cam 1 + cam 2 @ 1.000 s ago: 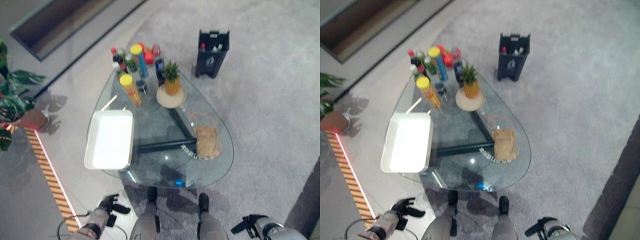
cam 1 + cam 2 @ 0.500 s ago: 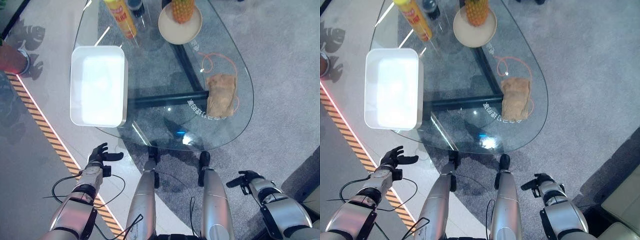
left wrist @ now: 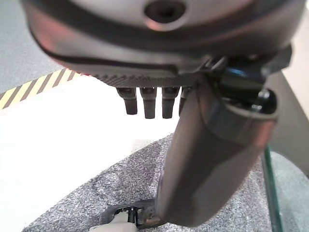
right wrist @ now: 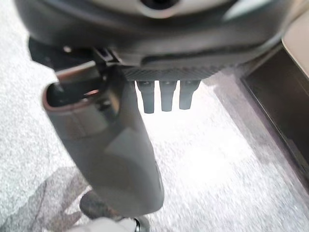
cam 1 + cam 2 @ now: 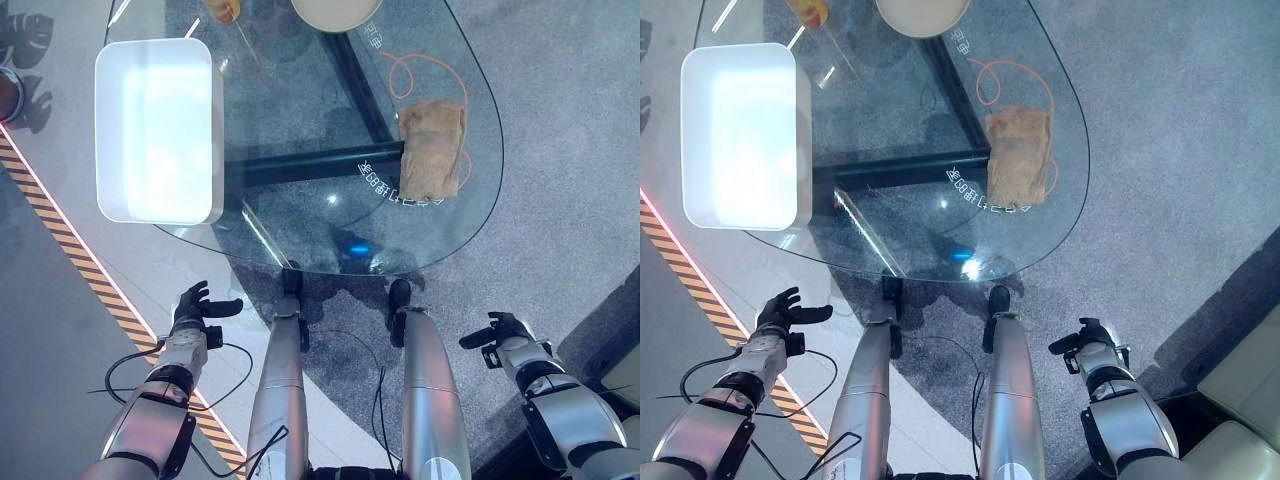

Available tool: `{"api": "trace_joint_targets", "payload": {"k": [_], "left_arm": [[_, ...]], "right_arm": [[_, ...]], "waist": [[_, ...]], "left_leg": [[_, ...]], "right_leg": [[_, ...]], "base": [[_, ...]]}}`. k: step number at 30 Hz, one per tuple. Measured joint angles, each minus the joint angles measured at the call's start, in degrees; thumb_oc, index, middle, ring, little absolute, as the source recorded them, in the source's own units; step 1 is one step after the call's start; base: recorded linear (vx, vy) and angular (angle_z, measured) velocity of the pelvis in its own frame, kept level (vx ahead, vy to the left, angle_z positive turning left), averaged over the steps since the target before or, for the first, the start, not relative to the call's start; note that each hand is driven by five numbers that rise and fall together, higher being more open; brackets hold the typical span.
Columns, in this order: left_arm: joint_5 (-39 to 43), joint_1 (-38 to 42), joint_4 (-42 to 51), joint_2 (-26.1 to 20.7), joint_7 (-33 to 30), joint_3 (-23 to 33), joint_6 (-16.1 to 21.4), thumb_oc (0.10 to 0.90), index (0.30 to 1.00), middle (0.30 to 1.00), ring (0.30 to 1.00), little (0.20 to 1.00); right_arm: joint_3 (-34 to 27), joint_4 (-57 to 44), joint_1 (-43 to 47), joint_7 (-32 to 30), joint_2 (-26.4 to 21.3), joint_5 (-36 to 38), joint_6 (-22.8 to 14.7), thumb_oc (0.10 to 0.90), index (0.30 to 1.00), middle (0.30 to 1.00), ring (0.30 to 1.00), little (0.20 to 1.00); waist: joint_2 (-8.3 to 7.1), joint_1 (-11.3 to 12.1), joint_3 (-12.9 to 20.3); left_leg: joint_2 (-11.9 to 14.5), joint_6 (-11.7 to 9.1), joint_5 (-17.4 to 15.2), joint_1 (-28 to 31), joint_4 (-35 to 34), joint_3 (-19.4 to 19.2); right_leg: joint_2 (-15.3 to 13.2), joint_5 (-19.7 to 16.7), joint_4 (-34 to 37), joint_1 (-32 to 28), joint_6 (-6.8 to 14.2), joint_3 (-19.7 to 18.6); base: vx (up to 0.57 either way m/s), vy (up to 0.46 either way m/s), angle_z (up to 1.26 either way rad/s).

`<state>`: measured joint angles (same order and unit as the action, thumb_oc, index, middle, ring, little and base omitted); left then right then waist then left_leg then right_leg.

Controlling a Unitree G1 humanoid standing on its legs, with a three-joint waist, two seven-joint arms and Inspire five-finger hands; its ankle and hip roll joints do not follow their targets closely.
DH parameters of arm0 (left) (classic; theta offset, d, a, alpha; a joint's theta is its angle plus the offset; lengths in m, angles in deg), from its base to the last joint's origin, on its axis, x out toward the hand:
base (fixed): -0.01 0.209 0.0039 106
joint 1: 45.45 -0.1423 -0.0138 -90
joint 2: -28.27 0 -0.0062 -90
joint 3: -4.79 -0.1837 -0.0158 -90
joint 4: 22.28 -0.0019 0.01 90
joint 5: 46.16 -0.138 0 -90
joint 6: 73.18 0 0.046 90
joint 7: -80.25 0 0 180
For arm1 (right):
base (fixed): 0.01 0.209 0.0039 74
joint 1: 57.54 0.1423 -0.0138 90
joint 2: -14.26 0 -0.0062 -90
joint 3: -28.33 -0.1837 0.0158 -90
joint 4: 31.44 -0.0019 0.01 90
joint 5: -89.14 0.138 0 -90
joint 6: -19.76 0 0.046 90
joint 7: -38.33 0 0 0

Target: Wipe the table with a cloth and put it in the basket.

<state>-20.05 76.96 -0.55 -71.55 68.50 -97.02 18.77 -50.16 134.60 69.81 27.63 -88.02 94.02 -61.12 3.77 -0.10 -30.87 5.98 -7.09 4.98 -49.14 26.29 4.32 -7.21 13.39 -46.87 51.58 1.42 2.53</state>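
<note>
A crumpled tan cloth (image 5: 432, 148) lies on the right part of the glass table (image 5: 300, 230), beside a loop of orange cord (image 5: 420, 75). A white rectangular basket (image 5: 214, 130) stands on the table's left part. My left hand (image 5: 190, 308) hangs low at the left, over the pale floor and well short of the table's near edge; its fingers (image 3: 147, 101) are straight and hold nothing. My right hand (image 5: 498, 332) hangs low at the right over the grey carpet, its fingers (image 4: 164, 96) relaxed and bare. Both hands are far from the cloth.
A beige plate (image 5: 335, 10) and a yellow bottle (image 5: 222, 8) sit at the table's far end. Black-and-yellow striped tape (image 5: 90, 280) runs along the floor at the left. A pale couch corner (image 5: 1240, 400) shows at the lower right.
The camera has tipped further down, so the table has slid up in the picture. Cloth and basket keep their places on the table. Both hands stay low and open.
</note>
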Motion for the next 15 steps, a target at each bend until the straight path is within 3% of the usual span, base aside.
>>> {"api": "trace_joint_targets", "payload": {"k": [10,15], "left_arm": [[-0.03,0.36,-0.34,-0.84,1.41,0.27,-0.03,0.8,0.9,0.9,0.9,0.9],[0.04,0.97,-0.28,-1.67,1.34,0.22,-0.02,0.8,0.9,0.9,0.9,0.9]], "right_arm": [[-2.29,0.0,2.73,-3.88,-3.99,6.85,-3.31,0.8,0.9,0.9,0.9,0.9],[-3.83,-3.31,3.93,-9.55,-4.02,12.95,-8.21,0.8,0.9,0.9,0.9,0.9]], "waist": [[-0.04,0.15,-0.02],[-0.05,0.02,-0.03]], "left_leg": [[-0.25,-0.16,-0.34,-0.3,1.02,0.27],[-0.32,-0.16,-0.34,-0.36,0.89,0.27]], "right_leg": [[-0.25,0.41,-0.93,0.14,-0.08,0.1],[-0.27,0.5,-0.87,0.16,-0.06,0.09]], "base": [[0.0,0.0,0.0],[-0.01,0.005,0.0]]}}
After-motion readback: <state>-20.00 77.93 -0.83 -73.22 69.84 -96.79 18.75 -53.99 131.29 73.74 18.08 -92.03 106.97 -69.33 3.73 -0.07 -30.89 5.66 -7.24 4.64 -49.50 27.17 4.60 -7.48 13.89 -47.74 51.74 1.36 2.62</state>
